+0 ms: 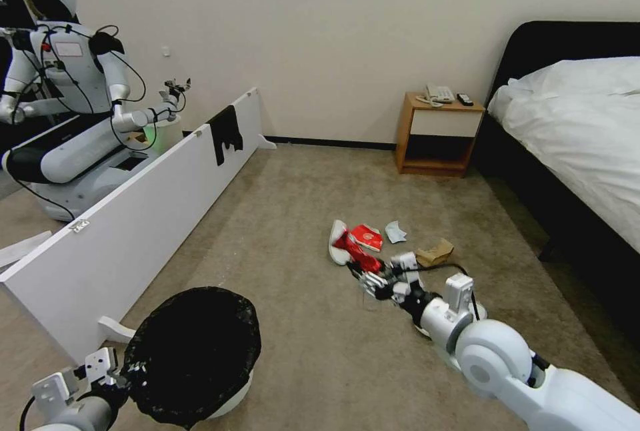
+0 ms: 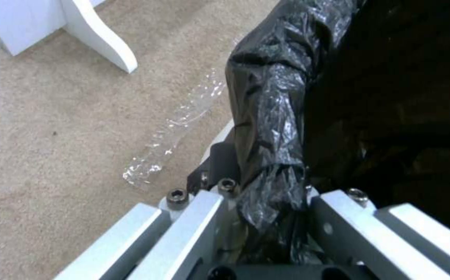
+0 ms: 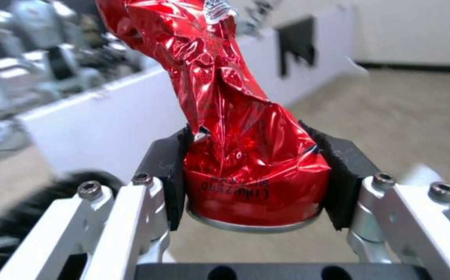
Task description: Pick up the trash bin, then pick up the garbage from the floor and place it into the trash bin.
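The trash bin (image 1: pixel 193 351), white with a black bag over its rim, hangs low at the front left. My left gripper (image 1: pixel 127 371) is shut on its bagged rim (image 2: pixel 271 163). My right gripper (image 1: pixel 370 279) is shut on a crushed red can (image 1: pixel 360 256), gripped between the black pads (image 3: pixel 165 175) at the can's base (image 3: pixel 251 182). It is well above the floor (image 1: pixel 300 204) beside the garbage pile. In that pile are a white slipper (image 1: pixel 337 242), a red packet (image 1: pixel 367 236), a pale-blue mask (image 1: pixel 395 231) and a brown paper bag (image 1: pixel 435 252). A clear strip of plastic film lies on the carpet by the bin.
A long white panel (image 1: pixel 133 218) on feet (image 2: pixel 100 35) runs along the left, with another robot (image 1: pixel 73 104) behind it. A wooden nightstand (image 1: pixel 440 131) stands at the back wall. A bed (image 1: pixel 573 138) fills the right side. Open carpet lies between the bin and the pile.
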### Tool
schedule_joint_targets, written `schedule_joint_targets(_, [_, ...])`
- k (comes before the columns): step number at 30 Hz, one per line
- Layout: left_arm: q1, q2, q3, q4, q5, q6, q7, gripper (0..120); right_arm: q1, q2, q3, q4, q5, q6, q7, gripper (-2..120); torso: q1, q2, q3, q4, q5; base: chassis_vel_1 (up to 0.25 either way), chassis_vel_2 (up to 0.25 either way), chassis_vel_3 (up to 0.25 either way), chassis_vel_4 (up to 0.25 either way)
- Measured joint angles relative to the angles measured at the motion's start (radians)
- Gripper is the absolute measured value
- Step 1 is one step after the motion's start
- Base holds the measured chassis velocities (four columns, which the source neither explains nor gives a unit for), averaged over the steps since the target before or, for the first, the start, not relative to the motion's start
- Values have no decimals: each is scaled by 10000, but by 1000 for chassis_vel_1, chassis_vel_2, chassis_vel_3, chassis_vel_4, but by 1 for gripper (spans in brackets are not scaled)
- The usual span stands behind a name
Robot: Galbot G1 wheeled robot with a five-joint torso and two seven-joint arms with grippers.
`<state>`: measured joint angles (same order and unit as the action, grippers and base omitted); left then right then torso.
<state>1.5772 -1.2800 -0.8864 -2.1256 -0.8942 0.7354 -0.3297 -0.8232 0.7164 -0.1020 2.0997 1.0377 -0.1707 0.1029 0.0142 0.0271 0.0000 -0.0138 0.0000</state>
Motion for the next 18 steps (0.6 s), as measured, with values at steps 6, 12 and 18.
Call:
schedule_joint_targets(6, [8, 46, 92, -51, 38, 0, 0, 1, 717, -173, -581, 563, 322, -175, -52, 49, -1, 0, 0, -4, 1, 0, 0, 0, 0])
schedule_joint_targets(12, [-61, 105, 236, -115, 147, 1, 26, 1, 3554, 537, -3396, 1042, 1630, -1207, 714, 49, 0, 0, 0, 0, -2, 0, 0, 0, 0])
schedule_joint_targets(18, [-104, 132, 237, -149, 163, 1, 46, 1, 5119, 1239, -4753, 972, 2315, -1778, 1297, 49, 0, 0, 0, -1, -2, 0, 0, 0, 0])
